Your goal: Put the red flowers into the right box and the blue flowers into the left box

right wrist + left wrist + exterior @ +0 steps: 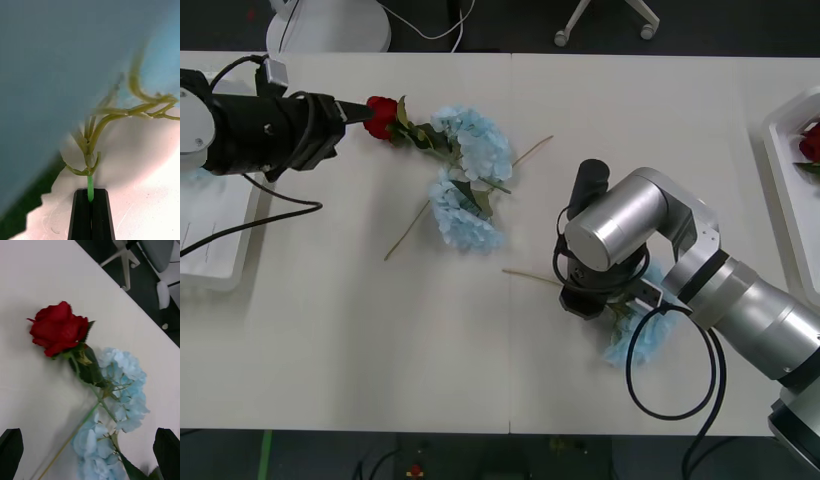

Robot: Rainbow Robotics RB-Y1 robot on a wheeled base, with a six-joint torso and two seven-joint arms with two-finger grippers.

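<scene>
The desk (pixel 510 360) is a white, matte surface made of two panels joined along a thin seam running front to back near the centre. Beyond its far edge lies a dark floor (pixel 500 40), on which stand a white round base (pixel 330 25) with a cable and the white castered legs of a chair (pixel 605 18). Lighting is even and diffuse, producing soft shadows.

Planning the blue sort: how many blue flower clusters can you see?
3. Two blue flowers lie mid-table, and, beside a red rose; a third is under the right gripper, which pinches its stem. More may be hidden.
</scene>
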